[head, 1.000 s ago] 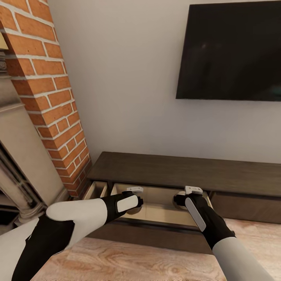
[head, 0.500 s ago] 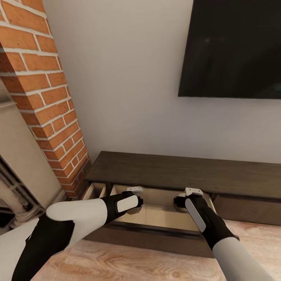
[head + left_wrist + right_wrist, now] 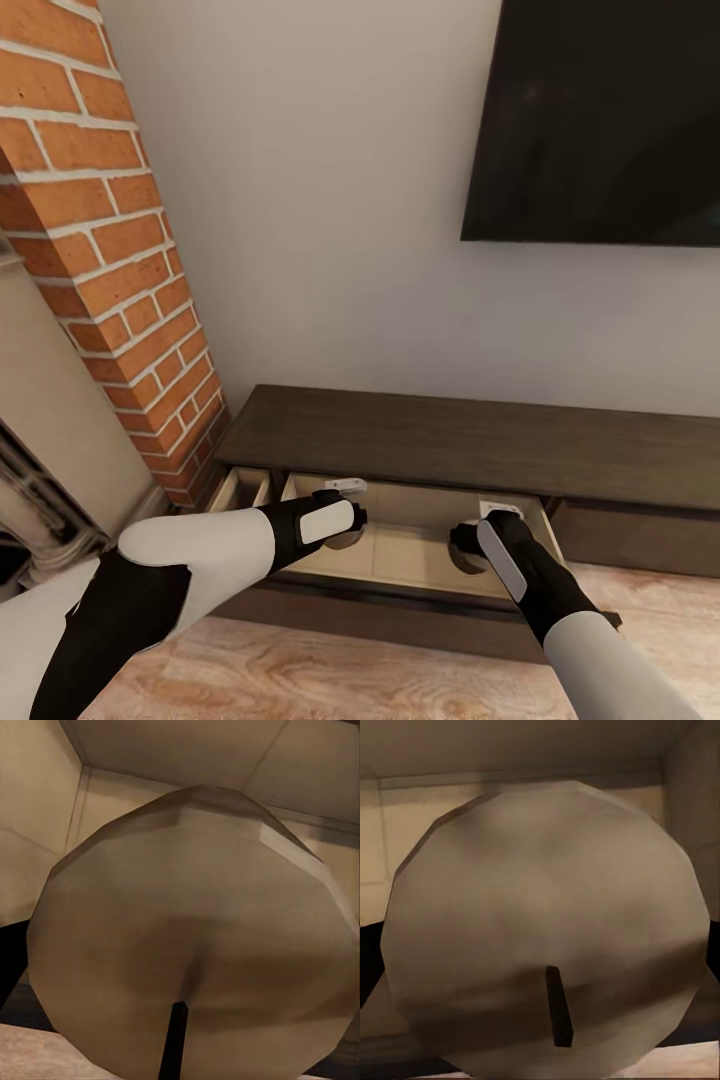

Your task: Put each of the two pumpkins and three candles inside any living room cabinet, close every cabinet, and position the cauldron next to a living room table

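Each candle (image 3: 191,937) you hold is a stubby tan cylinder with a dark wick; both grippers pinch one over the cabinet (image 3: 470,450) drawer.

Tan candle (image 3: 187,937) w/ dark wick over open cabinet (image 3: 470,445) drawer; 2nd candle (image 3: 547,930) likewise.

Two candles are counted: one candle (image 3: 191,937) is seen end-on in the left wrist view, a second candle (image 3: 547,937) in the right wrist view (each with a dark wick). One cabinet (image 3: 470,450) is seen, with two drawers pulled open, one television (image 3: 600,120) and one brick fireplace (image 3: 100,250).
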Motion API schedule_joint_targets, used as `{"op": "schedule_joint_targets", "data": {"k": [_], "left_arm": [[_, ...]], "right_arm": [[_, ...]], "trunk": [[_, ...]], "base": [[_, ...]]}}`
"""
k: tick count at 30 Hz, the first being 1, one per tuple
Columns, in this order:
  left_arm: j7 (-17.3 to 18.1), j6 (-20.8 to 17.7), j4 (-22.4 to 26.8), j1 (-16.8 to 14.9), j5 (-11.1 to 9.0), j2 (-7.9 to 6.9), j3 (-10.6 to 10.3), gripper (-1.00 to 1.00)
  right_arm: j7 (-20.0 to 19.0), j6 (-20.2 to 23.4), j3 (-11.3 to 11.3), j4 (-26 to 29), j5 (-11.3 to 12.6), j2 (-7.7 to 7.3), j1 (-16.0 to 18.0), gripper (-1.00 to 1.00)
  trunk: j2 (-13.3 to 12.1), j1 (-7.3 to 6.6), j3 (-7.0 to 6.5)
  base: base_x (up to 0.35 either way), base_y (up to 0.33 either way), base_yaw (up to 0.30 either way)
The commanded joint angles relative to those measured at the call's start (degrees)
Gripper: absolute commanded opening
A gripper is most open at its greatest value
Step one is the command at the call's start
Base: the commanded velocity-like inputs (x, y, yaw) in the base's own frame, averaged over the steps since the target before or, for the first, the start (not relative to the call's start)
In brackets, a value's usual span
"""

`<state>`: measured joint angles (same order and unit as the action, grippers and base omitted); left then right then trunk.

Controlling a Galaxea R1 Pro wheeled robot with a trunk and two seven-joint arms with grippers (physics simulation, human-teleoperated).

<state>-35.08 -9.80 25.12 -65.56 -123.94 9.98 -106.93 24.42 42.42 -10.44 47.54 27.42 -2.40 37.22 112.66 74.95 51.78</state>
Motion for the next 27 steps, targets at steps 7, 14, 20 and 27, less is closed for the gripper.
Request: {"op": "schedule_joint_targets", "data": {"k": [7,14,20,27], "left_arm": [[-0.01,-0.19,0.10,-0.09,0.22,0.01,-0.29,-1.00],[0.28,-0.08,0.27,-0.09,0.00,0.01,-0.30,-1.00],[0.29,-0.35,0.28,-0.05,-0.31,0.01,-0.30,-1.00],[0.34,-0.55,0.21,1.08,-0.38,0.01,-0.30,-1.00]], "right_arm": [[0.54,1.20,1.02,-0.24,0.66,0.02,0.05,-1.00],[0.48,1.18,1.16,-0.25,0.64,-0.06,0.05,-1.00],[0.38,0.88,1.13,-0.25,0.55,-0.06,0.05,-1.00],[0.32,0.53,1.07,-0.28,0.58,-0.01,0.05,-1.00]], "trunk": [[0.03,-0.01,0.68],[0.03,-0.01,1.31],[0.03,-0.01,1.85],[0.03,-0.01,2.48]], "base": [[0.000,0.000,0.000],[0.167,0.000,0.000],[0.201,0.000,0.000],[0.011,0.000,0.000]]}}
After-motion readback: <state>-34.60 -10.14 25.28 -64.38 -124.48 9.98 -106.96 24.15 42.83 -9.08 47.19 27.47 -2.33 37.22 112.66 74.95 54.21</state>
